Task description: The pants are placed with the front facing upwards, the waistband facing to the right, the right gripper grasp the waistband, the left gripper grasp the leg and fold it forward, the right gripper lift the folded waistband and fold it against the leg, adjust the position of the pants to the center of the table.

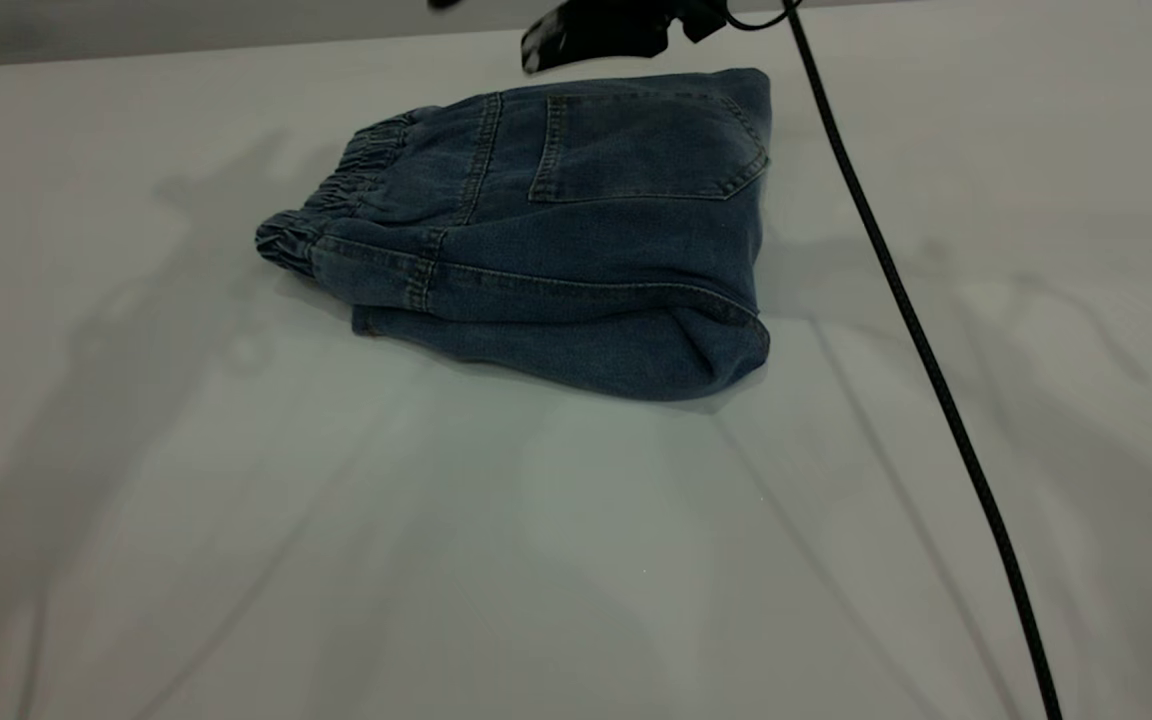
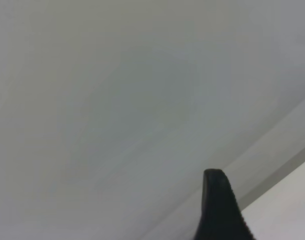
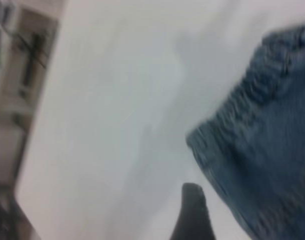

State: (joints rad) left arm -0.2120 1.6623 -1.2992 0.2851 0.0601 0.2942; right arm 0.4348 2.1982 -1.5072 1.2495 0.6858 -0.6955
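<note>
Since the near half of the table (image 1: 356, 560) carries nothing, the working area lies toward the far edge. A black cable (image 1: 936, 390) runs slantwise over the surface at the right and passes beside the garment without touching it.

Beyond the bare zone, the pants (image 1: 576, 250) lie folded into a compact bundle, back pocket upward, with the waistband (image 1: 336, 205) at the left end in the exterior view. Judged from this, both folds are complete and only centring is left, as the bundle sits far of centre.

At the far hem, the right gripper (image 1: 576, 40) hovers well above the denim, probably placed to shift the bundle. It is spread; whether it is closing cannot be told. The left gripper (image 2: 220, 207) sees bare table only, so it is judged idle; it is partly open.

No brand, label or legible writing shows on any item
</note>
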